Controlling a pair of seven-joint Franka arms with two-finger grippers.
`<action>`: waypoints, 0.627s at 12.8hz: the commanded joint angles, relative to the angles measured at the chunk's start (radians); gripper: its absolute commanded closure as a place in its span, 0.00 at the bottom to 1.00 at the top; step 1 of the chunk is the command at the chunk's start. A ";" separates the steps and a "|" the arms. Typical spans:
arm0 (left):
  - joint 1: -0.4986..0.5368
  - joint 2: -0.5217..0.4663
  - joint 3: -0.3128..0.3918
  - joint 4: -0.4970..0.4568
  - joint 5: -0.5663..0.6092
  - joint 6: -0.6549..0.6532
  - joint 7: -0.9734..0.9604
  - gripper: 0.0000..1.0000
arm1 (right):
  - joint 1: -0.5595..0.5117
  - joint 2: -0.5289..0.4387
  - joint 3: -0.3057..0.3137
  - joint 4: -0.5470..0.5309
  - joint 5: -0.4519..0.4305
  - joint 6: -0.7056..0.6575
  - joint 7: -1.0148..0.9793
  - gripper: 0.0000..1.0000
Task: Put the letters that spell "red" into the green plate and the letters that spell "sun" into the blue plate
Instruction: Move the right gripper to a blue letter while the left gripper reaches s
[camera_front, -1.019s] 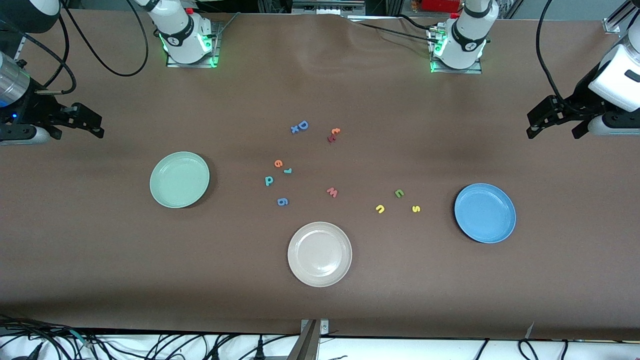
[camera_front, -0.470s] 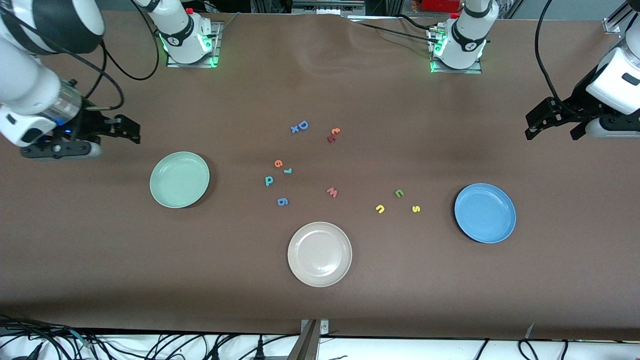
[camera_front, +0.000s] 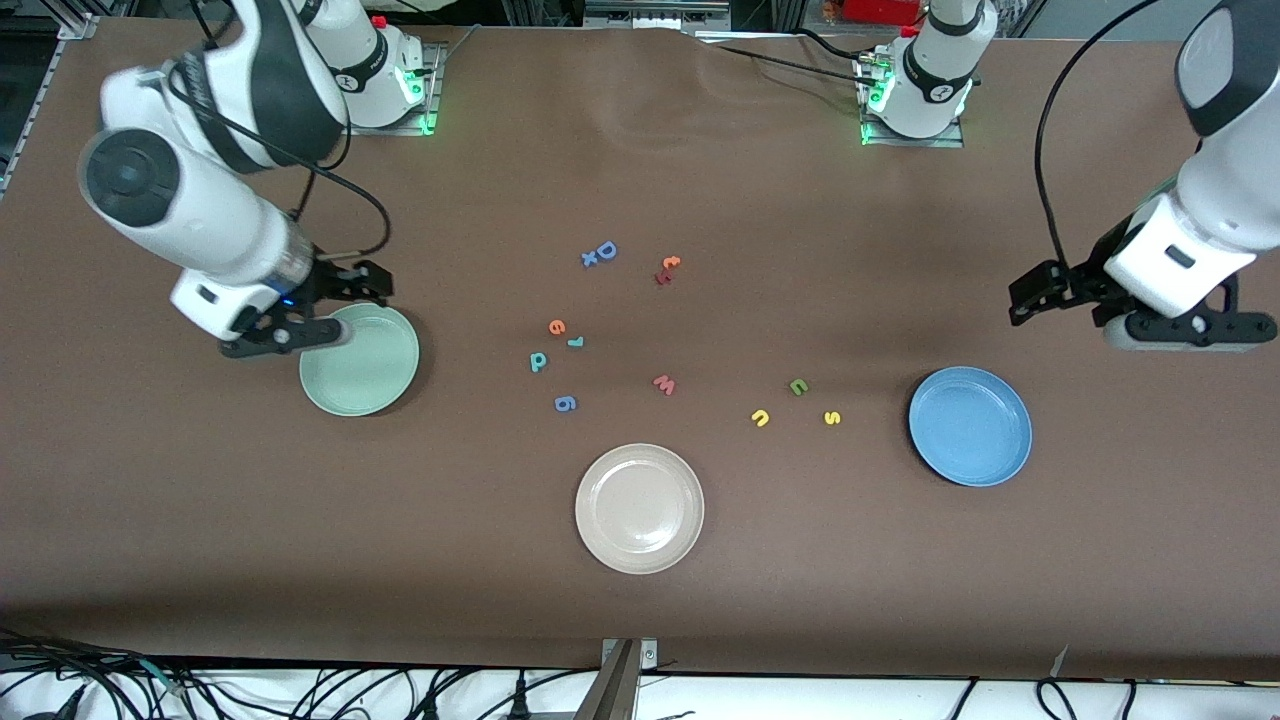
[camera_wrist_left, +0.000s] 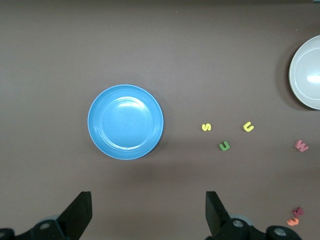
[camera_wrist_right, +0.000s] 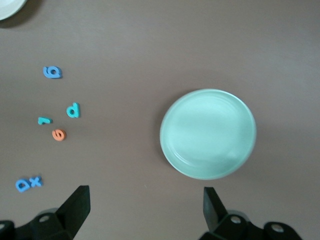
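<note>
The green plate (camera_front: 360, 360) (camera_wrist_right: 208, 133) lies toward the right arm's end of the table. My right gripper (camera_front: 362, 288) (camera_wrist_right: 145, 207) hovers open and empty over the table by that plate's rim. Near the middle lie the orange "e" (camera_front: 557, 327) (camera_wrist_right: 59, 134), teal "r" (camera_front: 576, 342) (camera_wrist_right: 44, 120) and teal "d" (camera_front: 538, 361) (camera_wrist_right: 73, 110). The blue plate (camera_front: 970, 425) (camera_wrist_left: 125, 122) lies toward the left arm's end. Beside it lie the yellow "s" (camera_front: 832, 418) (camera_wrist_left: 206, 127), green "u" (camera_front: 798, 386) (camera_wrist_left: 224, 146) and yellow "u" (camera_front: 760, 418) (camera_wrist_left: 248, 127). My left gripper (camera_front: 1065, 298) (camera_wrist_left: 148, 210) hangs open over bare table near the blue plate.
A beige plate (camera_front: 639, 508) sits nearest the front camera. Other loose letters lie about: a blue "6" (camera_front: 565, 403), a pink "w" (camera_front: 664, 384), a blue "D" with "x" (camera_front: 600, 253), and an orange and red pair (camera_front: 667, 268).
The right arm has swung in from the table's end to the green plate's rim. The left arm has moved in toward the blue plate. Both grippers stayed open; no letter moved.
</note>
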 joint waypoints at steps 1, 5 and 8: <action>-0.002 0.050 -0.002 0.026 -0.038 0.039 -0.003 0.00 | 0.077 0.098 -0.006 0.016 -0.017 0.093 0.137 0.00; -0.008 0.125 -0.002 0.016 -0.107 0.097 0.006 0.00 | 0.170 0.247 -0.007 0.016 -0.020 0.260 0.280 0.00; -0.065 0.153 0.001 -0.006 -0.098 0.139 0.004 0.00 | 0.216 0.338 -0.009 0.016 -0.021 0.369 0.344 0.00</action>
